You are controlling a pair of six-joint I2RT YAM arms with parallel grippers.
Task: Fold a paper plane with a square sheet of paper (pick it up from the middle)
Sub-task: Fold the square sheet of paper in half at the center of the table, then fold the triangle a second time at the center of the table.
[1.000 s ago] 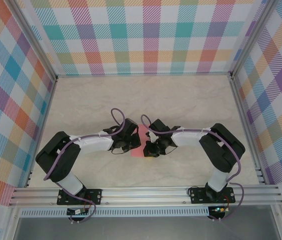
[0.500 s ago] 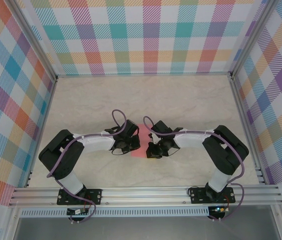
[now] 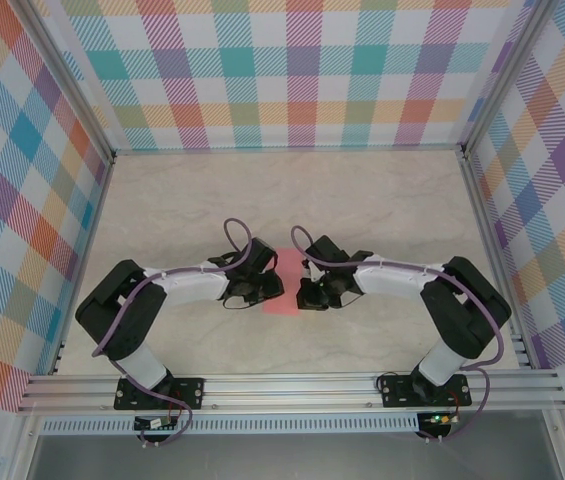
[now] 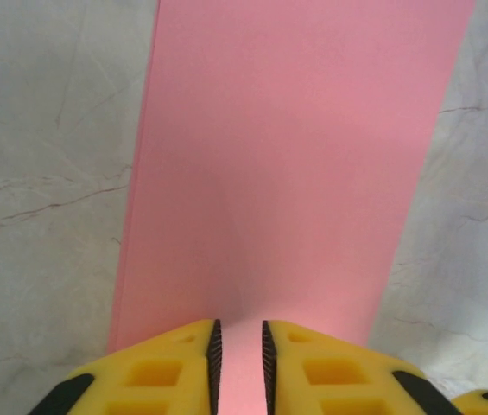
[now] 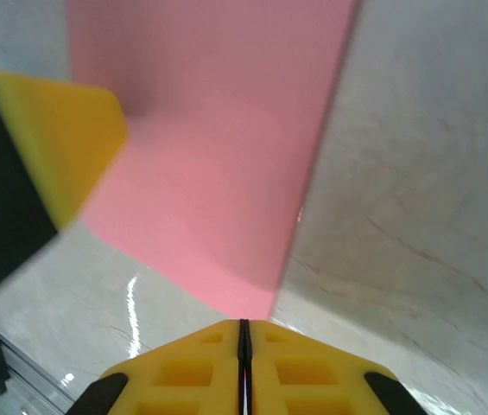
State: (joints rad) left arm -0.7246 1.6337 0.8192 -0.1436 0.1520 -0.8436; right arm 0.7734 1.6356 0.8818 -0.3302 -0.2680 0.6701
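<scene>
The square sheet of paper (image 3: pixel 282 284) shows as a narrow salmon-pink strip, seemingly folded double, lying on the marble table between the two grippers. My left gripper (image 3: pixel 268 289) hovers over the paper's (image 4: pixel 295 156) left side. The left gripper (image 4: pixel 238 367) has its jaws a small gap apart, with pink showing through the gap and nothing pinched. My right gripper (image 3: pixel 302 294) is at the strip's right side. In the right wrist view, the right gripper (image 5: pixel 244 327) is shut, with a corner of the paper (image 5: pixel 218 173) running into its tips. That edge casts a shadow, as if lifted slightly.
The marble tabletop (image 3: pixel 362 200) stretches behind and to both sides of the arms. Checked walls enclose it at the back, left and right. An aluminium rail (image 3: pixel 292 385) runs along the near edge. A yellow finger (image 5: pixel 49 143) of the left gripper shows blurred in the right wrist view.
The left gripper's jaws have parted from shut to a small gap. The right arm's elbow has swung outward to the right while its gripper stayed shut at the paper.
</scene>
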